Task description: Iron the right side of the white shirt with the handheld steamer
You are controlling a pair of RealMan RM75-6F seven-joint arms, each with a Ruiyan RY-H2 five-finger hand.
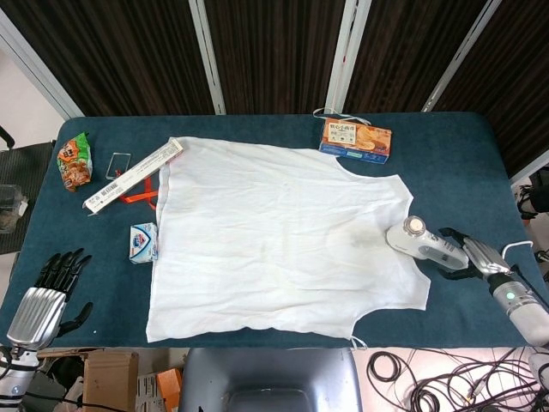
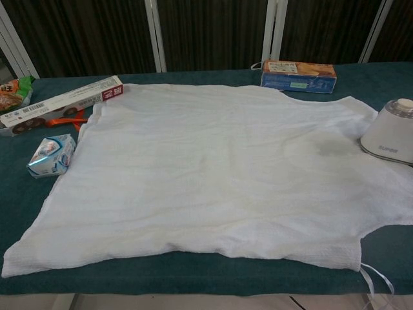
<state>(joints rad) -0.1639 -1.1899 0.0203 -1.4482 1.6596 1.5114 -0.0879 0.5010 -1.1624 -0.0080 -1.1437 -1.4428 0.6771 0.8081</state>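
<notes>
- Desk [image 1: 463, 163]: covered in dark teal cloth.
- White shirt [image 1: 274, 236]: spread flat at frame centre.
- Handheld steamer [image 1: 426, 244]: laid at the shirt's right edge.
- Right hand [image 1: 473, 256]: at the steamer's handle; grasp cannot be told.
- Left hand [image 1: 43, 296]: lower left, fingers apart, nothing held.

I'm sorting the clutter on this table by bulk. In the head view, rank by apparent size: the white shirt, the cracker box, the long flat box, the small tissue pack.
1. white shirt
2. Unsure: cracker box and long flat box look similar.
4. tissue pack
</notes>
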